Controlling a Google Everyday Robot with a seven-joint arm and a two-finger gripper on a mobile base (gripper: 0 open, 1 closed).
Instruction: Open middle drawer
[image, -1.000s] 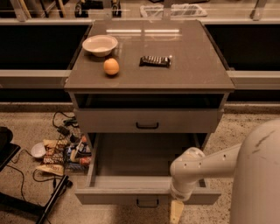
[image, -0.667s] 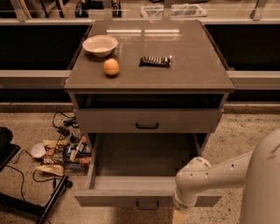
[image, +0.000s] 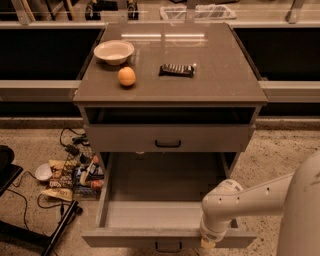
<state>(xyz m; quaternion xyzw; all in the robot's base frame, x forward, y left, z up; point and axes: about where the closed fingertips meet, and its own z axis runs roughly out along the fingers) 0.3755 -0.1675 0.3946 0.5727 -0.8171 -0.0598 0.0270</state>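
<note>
The middle drawer (image: 165, 200) is a wide grey drawer pulled far out of the cabinet, showing a plain grey box interior. Its black pull handle (image: 168, 246) is at the centre of its front, at the bottom edge of the view. The top drawer (image: 167, 137) above it is closed. My gripper (image: 207, 244) hangs from the white arm (image: 225, 202) at the drawer's front edge, right of the handle, mostly hidden beneath the wrist.
On the cabinet top (image: 220, 75) are a white bowl (image: 114, 51), an orange (image: 126, 76) and a dark snack bar (image: 176, 69). Snack packets and cables (image: 70, 175) lie on the floor to the left. A black stand (image: 30, 235) is at the lower left.
The arm has moved right and down towards the bottom of the view. The open drawer's front has come a little further out.
</note>
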